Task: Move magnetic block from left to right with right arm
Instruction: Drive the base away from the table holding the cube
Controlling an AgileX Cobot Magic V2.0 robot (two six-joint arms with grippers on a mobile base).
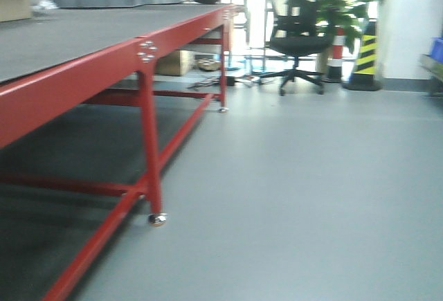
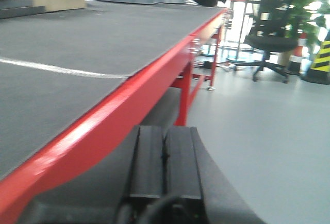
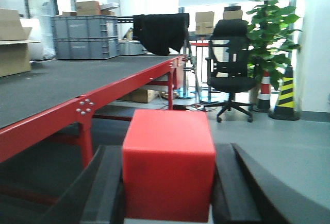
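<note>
In the right wrist view the magnetic block (image 3: 168,165), a plain red cube, sits between the two black fingers of my right gripper (image 3: 168,185), which is shut on it. The block is held in the air beside the red-framed table (image 3: 56,122), over the grey floor. My left gripper (image 2: 165,154) shows in the left wrist view with its two black fingers pressed together, shut and empty, just off the table's red edge (image 2: 113,123). Neither gripper nor the block appears in the exterior front-facing view.
The dark-topped table (image 1: 83,73) stands on red legs with small metal feet. Grey crates (image 3: 85,37) and a black cloth (image 3: 161,31) are at its far end. A black office chair (image 3: 233,74), a potted plant (image 3: 270,28) and a striped cone (image 3: 286,94) stand on the floor beyond.
</note>
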